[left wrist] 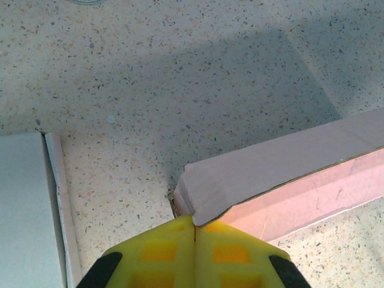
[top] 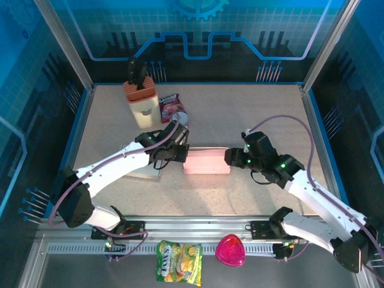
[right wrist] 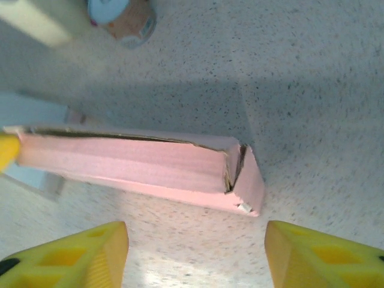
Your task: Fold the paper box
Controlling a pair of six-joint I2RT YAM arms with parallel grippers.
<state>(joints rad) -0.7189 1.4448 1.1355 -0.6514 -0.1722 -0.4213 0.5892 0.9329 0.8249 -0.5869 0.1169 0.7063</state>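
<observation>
Top view: the paper box (top: 206, 162) is held up above mid-tabletop (top: 252, 114), its long axis running left-right. We see an arm at each end, the left gripper (top: 180, 153) at the left end and the right gripper (top: 231, 158) at the right end, both about equally close.

Left wrist: the left gripper (left wrist: 194, 240) has its jaws clenched together, and the tips touch the corner of the near end of the box (left wrist: 282, 171). A loose flap curls over the tips; we cannot tell if its edge is pinched. The box runs off to the right from here. A flat white sheet (left wrist: 24, 204) lies just to the left, apart from the box.

Right wrist: the right gripper (right wrist: 195, 255) has its jaws released and spread wide, with nothing between them. The box (right wrist: 132, 163) lies ahead, its long axis stretching away to the left. Its near end (right wrist: 243, 180) is ahead of the gap, toward the right finger, with the end flap looking only partly tucked. We judge the next move depends on that end lying just ahead of the open right jaws, while the left tips brace the far end.
</observation>
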